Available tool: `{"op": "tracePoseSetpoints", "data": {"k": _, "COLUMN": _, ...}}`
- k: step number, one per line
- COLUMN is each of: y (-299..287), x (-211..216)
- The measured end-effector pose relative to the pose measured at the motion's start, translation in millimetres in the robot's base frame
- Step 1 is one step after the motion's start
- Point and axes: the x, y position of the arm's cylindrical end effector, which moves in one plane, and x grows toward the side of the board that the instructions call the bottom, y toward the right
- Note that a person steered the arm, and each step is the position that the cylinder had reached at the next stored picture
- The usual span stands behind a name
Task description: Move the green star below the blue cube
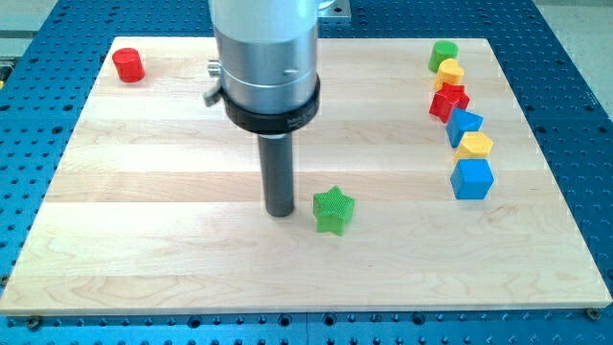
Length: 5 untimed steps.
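The green star (333,209) lies on the wooden board (172,259), a little below its middle. My tip (281,212) stands just to the star's left, with a narrow gap between them. The blue cube (472,178) sits near the board's right edge, at the bottom of a column of blocks. The star is well to the left of the cube and slightly lower in the view.
Above the blue cube runs a column: a yellow block (473,146), a second blue block (465,125), a red star-like block (447,101), a yellow block (449,73) and a green cylinder (442,54). A red cylinder (128,65) stands at the top left.
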Motion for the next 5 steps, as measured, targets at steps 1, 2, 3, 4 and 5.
{"op": "tracePoseSetpoints", "data": {"k": 1, "y": 55.7, "x": 1.1}}
{"op": "tracePoseSetpoints", "data": {"k": 2, "y": 53.4, "x": 3.4}}
{"op": "tracePoseSetpoints", "data": {"k": 3, "y": 39.2, "x": 22.6}}
{"op": "tracePoseSetpoints", "data": {"k": 4, "y": 95.0, "x": 22.8}}
{"op": "tracePoseSetpoints", "data": {"k": 5, "y": 116.5, "x": 21.6}}
